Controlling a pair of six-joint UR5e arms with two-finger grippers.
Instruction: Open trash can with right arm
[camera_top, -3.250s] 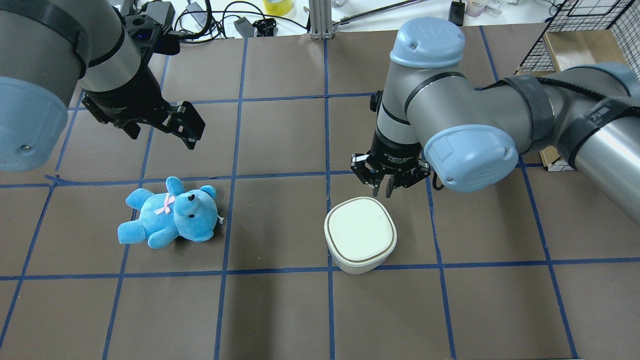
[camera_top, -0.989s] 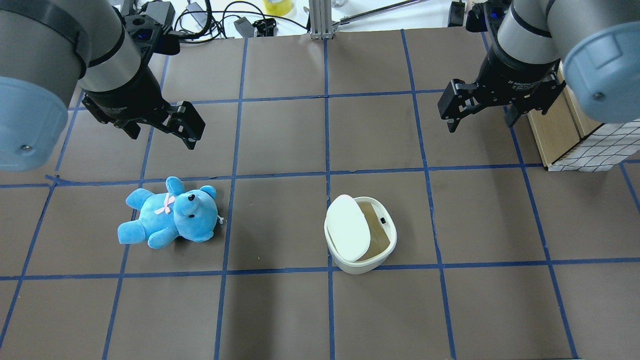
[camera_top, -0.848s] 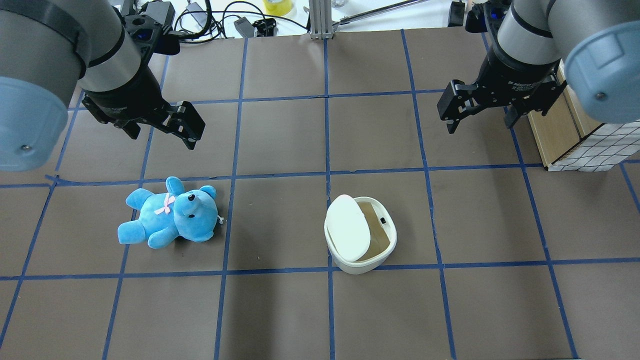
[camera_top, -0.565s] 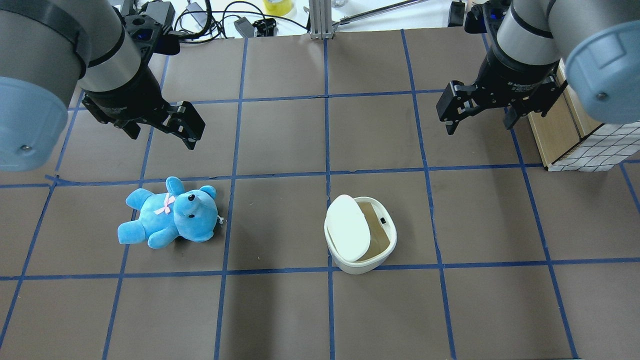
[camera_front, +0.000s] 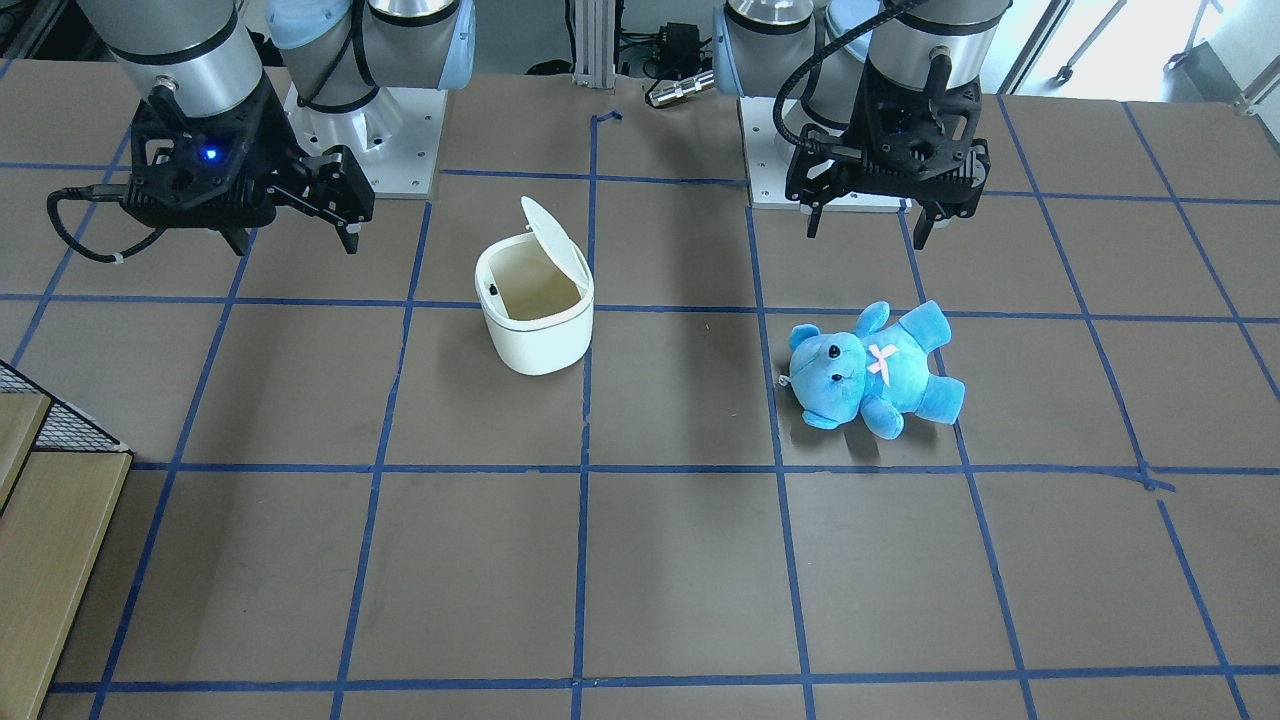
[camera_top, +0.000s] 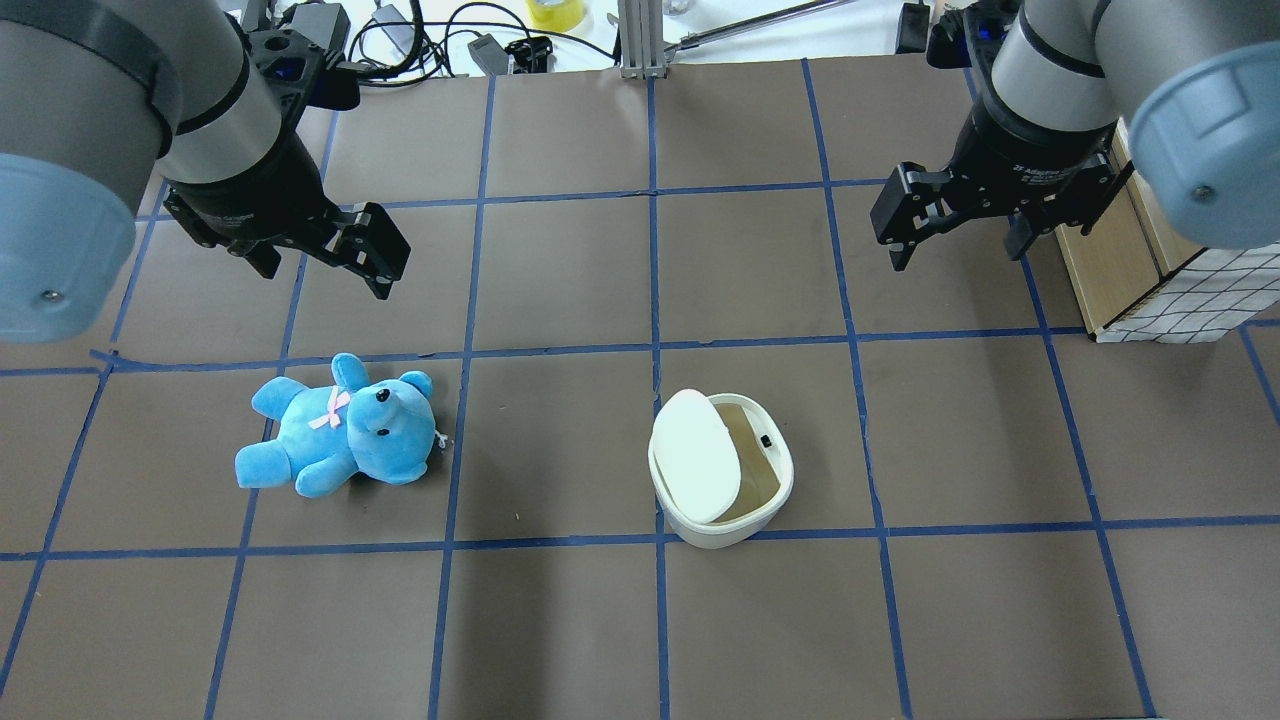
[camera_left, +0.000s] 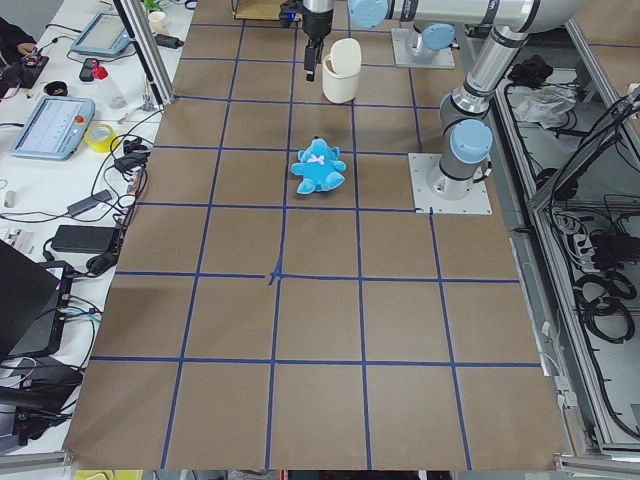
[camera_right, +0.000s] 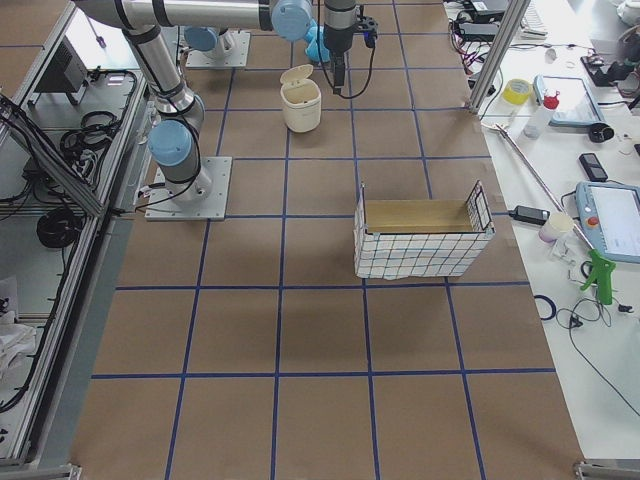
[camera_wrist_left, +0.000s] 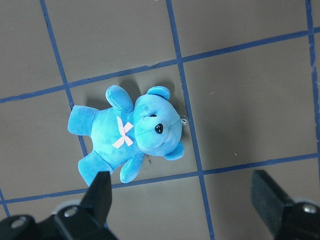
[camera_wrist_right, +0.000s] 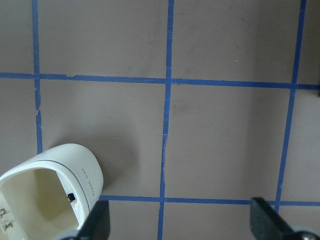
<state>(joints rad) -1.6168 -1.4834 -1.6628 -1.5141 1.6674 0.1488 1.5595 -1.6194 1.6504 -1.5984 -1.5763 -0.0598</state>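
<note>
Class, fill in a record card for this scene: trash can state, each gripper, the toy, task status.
trash can: upright, lid flipped up
right gripper: jaws open, empty, raised well away from trash can
left gripper: jaws open, empty, raised near teddy bear
teddy bear: lying face up, apart from trash can
task status: lid open

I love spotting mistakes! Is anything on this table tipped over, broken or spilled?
Nothing looks broken or spilled. The blue teddy bear lies flat on its back instead of sitting up. The trash can stands upright with its lid flipped up. The left gripper and right gripper hang open, touching nothing.
</note>
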